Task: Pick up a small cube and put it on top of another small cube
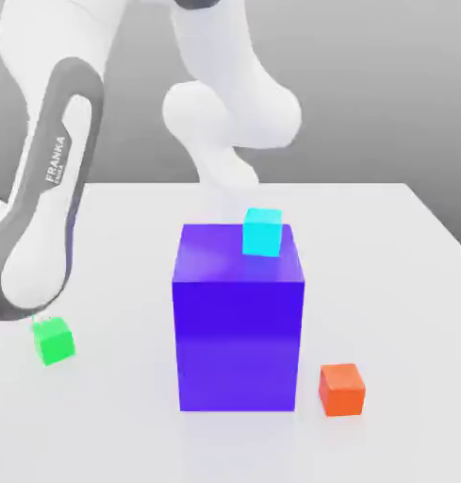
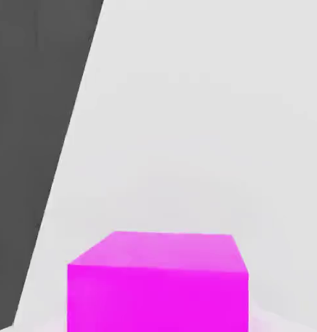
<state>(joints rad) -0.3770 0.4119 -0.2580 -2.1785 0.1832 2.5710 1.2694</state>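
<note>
Orange cube (image 1: 342, 390) nearest; my hand (image 1: 41, 319) low over magenta block, grip unclear; stacking not done.

The arm (image 1: 45, 189) hides the green cube's (image 1: 55, 341) top corner, and the picture's edge cuts the magenta block (image 2: 157, 285).

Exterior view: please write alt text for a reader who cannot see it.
A white robot arm reaches down near a green cube on a white table, at the exterior view's left. A large blue-purple block stands in the middle, with a cyan cube on top of it and an orange cube to its right.
</note>
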